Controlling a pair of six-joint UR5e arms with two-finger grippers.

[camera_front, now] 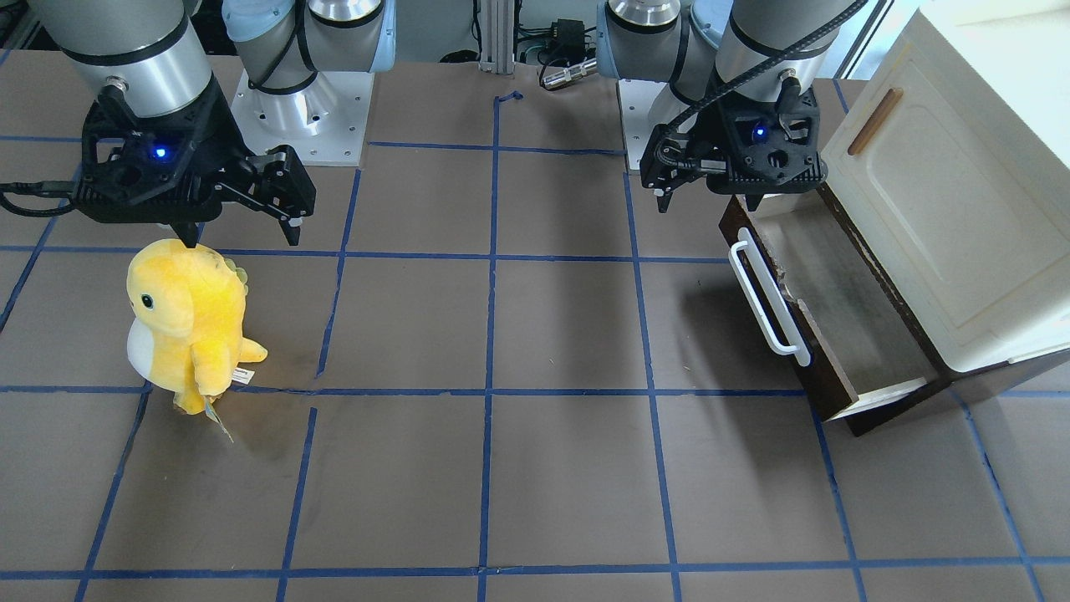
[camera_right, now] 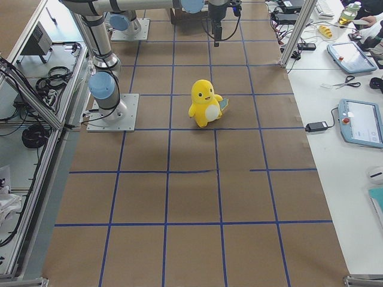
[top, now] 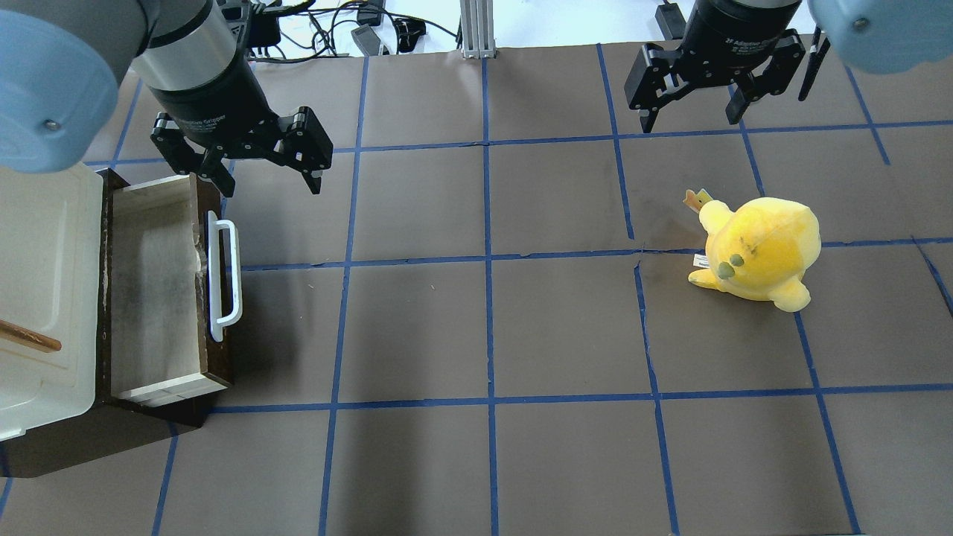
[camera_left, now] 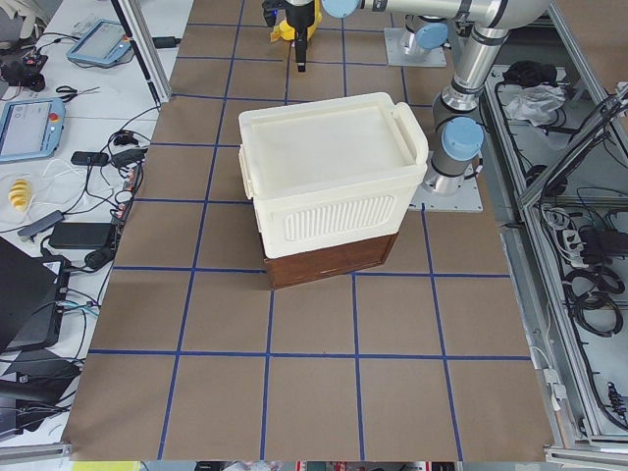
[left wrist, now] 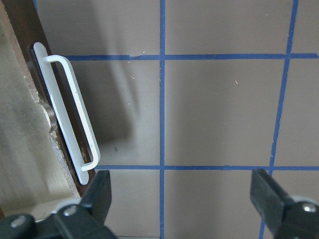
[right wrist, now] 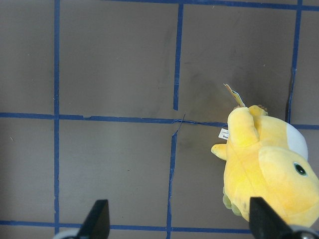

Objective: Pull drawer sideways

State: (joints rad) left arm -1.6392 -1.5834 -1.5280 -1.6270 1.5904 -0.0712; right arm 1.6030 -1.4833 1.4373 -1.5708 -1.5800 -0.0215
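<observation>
The dark brown wooden drawer (top: 160, 290) sits at the table's end on the robot's left. It is drawn well out from under the cream plastic cabinet (top: 45, 246), so that most of its pale interior lies open to the overhead camera. Its long white bar handle (top: 223, 275) runs along the front face that looks toward the table's middle, and nothing touches it. The left gripper (top: 264, 179) hangs above and to one side of the drawer front, jaws spread wide and holding nothing. In its wrist view the handle lies off to one side of the fingers (left wrist: 99, 191) rather than between them. Judged from this, the pull looks largely made and the step in hand is either its close or a fresh approach. If more travel is wanted, the next move calls for shifting the left gripper over the bar, lowering it until the fingers straddle the bar, closing, and drawing straight along the drawer's line of slide, away from the cabinet, so it does not bind. The right gripper (top: 691, 119) is likewise agape and empty, well apart over the brown table with blue tape grid (top: 484, 335), near a yellow plush toy (top: 759, 253).
</observation>
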